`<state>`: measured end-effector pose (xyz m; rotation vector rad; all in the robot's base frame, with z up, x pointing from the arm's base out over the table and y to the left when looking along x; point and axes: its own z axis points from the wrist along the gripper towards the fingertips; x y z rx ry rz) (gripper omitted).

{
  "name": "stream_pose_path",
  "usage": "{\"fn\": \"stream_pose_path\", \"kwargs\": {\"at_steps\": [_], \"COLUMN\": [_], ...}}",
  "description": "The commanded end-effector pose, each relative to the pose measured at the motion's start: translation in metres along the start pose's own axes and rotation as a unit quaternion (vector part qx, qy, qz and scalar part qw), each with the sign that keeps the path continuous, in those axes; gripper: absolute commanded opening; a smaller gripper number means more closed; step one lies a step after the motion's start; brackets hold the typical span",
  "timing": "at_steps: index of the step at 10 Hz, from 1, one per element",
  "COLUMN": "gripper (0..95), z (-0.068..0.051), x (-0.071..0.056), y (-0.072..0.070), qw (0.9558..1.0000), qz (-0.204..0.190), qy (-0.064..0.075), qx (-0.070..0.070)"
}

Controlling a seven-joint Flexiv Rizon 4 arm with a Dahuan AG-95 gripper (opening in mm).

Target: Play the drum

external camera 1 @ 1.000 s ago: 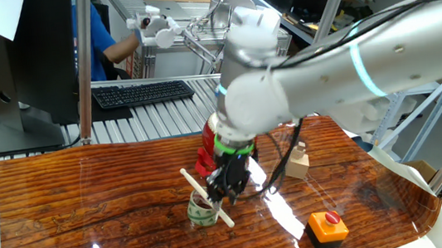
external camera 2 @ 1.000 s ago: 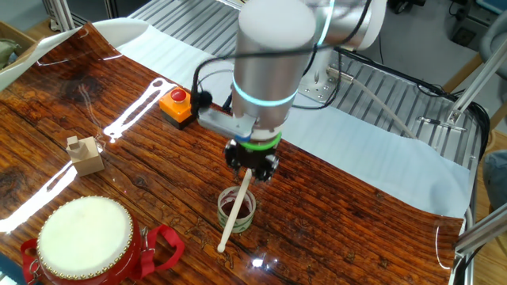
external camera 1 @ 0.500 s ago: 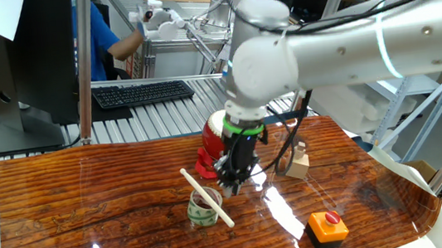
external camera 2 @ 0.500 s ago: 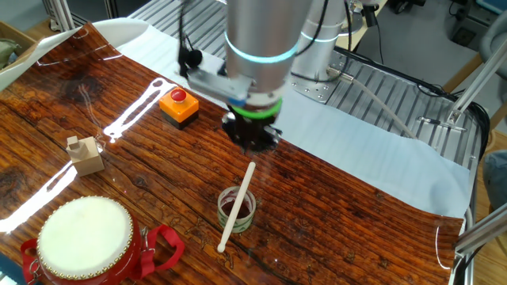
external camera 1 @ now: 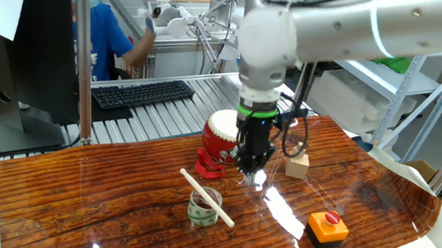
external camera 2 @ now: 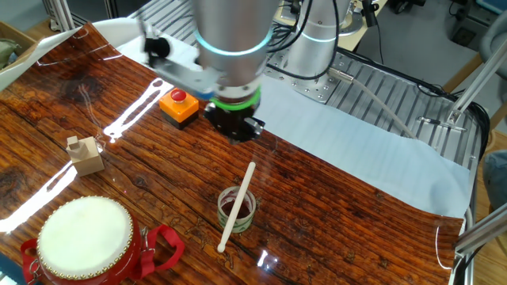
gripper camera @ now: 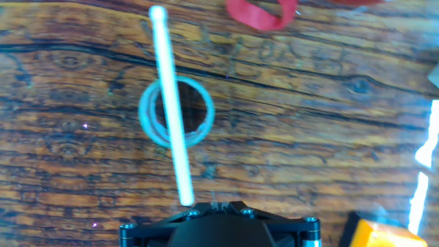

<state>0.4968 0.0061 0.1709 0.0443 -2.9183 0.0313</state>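
Note:
The red drum (external camera 1: pixel 224 132) with its cream-white head stands tilted at the back of the wooden table; it also shows in the other fixed view (external camera 2: pixel 83 233). A pale drumstick (external camera 1: pixel 207 196) lies across the top of a green-patterned tape roll (external camera 1: pixel 203 211); both show in the other fixed view, stick (external camera 2: pixel 238 204) and roll (external camera 2: pixel 226 218). My gripper (external camera 1: pixel 253 170) hangs above the table right of the roll and in front of the drum, empty, its jaws together. In the hand view the stick (gripper camera: pixel 170 103) crosses the roll (gripper camera: pixel 147 113), just ahead of the gripper (gripper camera: pixel 216 204).
A small wooden block (external camera 1: pixel 297 165) stands right of the gripper. An orange box with a red button (external camera 1: pixel 328 225) sits near the front right edge. The drum's red strap (gripper camera: pixel 260 14) lies on the table. A keyboard (external camera 1: pixel 142 93) and a person are behind the table.
My gripper has risen and moved away from the stick and roll, toward the button box side. The stick stays lying across the roll.

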Motion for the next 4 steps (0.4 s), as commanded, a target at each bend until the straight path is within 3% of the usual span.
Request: {"fn": "stream_pose_path", "kwargs": {"at_steps": [1, 4], "gripper": [0.0, 0.0], "z": [-0.005, -0.012], "x": [0.023, 0.036], "y": [-0.016, -0.023], "qw": [0.9997, 0.9991], "qz": [0.021, 0.040], "qy": [0.009, 0.011], "qx": [-0.003, -0.003]}}
